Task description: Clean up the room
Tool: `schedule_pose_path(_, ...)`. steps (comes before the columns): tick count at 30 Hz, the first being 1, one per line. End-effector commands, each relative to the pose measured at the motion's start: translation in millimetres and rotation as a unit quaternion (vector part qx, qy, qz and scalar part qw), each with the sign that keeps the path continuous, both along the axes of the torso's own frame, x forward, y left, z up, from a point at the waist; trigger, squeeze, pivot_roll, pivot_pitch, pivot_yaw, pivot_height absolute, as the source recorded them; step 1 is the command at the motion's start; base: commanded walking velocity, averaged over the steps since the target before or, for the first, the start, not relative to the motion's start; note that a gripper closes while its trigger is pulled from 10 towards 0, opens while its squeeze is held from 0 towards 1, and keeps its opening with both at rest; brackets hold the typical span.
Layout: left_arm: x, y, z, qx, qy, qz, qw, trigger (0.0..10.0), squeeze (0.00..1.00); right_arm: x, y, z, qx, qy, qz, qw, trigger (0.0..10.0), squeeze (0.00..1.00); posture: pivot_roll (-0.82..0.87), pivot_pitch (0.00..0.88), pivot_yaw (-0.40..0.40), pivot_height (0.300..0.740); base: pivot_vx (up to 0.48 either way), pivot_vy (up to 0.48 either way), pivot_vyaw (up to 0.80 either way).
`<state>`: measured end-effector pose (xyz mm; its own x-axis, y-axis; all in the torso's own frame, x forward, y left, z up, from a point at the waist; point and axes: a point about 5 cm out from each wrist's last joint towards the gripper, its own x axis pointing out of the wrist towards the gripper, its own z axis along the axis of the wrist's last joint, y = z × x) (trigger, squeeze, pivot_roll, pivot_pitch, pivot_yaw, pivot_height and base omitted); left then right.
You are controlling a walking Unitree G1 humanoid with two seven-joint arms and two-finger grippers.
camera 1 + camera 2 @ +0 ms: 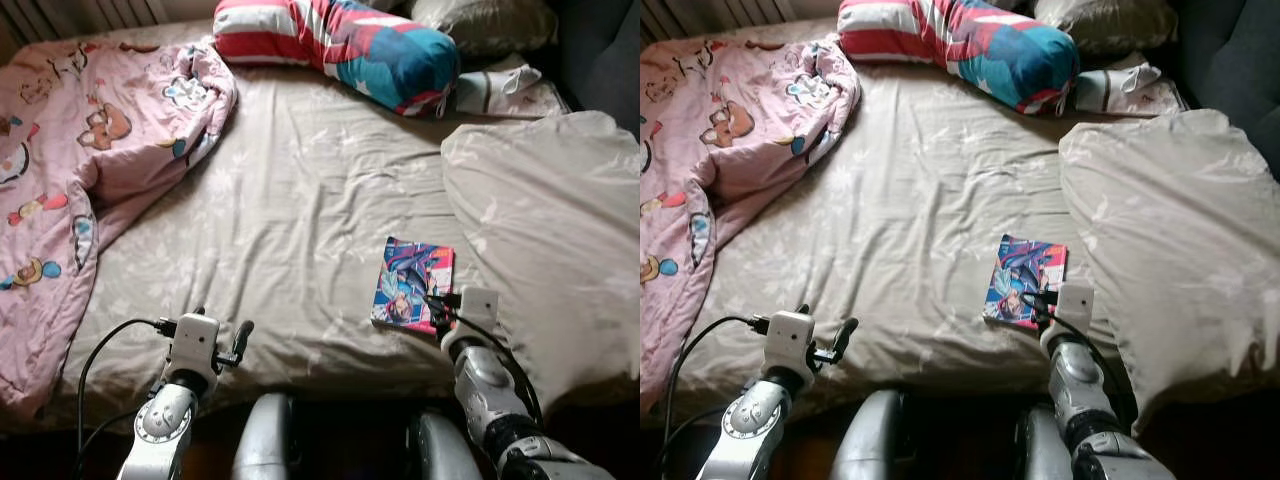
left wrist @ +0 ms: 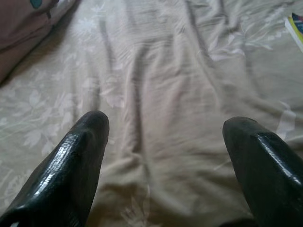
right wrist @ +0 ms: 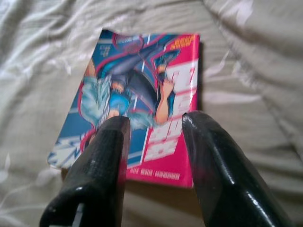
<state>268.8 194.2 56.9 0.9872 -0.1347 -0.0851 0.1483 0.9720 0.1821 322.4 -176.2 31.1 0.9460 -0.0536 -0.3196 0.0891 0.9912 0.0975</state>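
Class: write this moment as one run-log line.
right claw: open, over comic book | left claw: open, above bedsheet | book: flat on bed, ungrasped

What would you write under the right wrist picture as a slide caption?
Right gripper, fingers open, poised over a colourful comic book lying flat on the beige bedsheet.

The comic book (image 3: pixel 137 99) on the bed (image 1: pixel 290 200) carries white lettering on its pink cover, too blurred to read.

2 silver arms carry white wrist boxes, looping black cables and glossy black-fingered claws: left claw (image 2: pixel 163 156), right claw (image 3: pixel 154 120).
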Motion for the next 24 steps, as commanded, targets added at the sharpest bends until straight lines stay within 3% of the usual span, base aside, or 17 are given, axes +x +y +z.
schedule_pose_path(1, -5.8, 7.2, -8, 0.005, 0.021, 0.008, 1.000, 10.0, 0.00, -6.0, 2.9, -8, 0.007, 0.016, 0.000, 1.000, 10.0, 0.00, 0.06, 0.269, 0.112, 0.607, 0.000, 0.000, 0.00)
schedule_pose_path(13, -3.1, 6.9, -4, 0.006, 0.017, 0.007, 1.000, 10.0, 0.00, -6.2, 1.9, -9, 0.014, 0.023, -0.007, 1.000, 10.0, 0.00, 0.07, 0.274, 0.121, 0.607, 0.000, 0.000, 0.00)
schedule_pose_path(17, 1.4, 11.1, 11, -0.013, -0.021, 0.040, 0.999, 10.0, 0.00, -6.1, 2.6, -9, 0.015, 0.022, -0.005, 1.000, 10.0, 0.00, 0.07, 0.274, 0.120, 0.607, 0.000, 0.000, 0.00)
schedule_pose_path(24, 10.1, 8.2, 41, -0.031, -0.090, 0.047, 0.994, 10.0, 0.00, -6.7, 4.1, -10, 0.018, 0.020, 0.000, 1.000, 10.0, 0.00, 0.07, 0.275, 0.118, 0.607, 0.000, 0.000, 0.00)
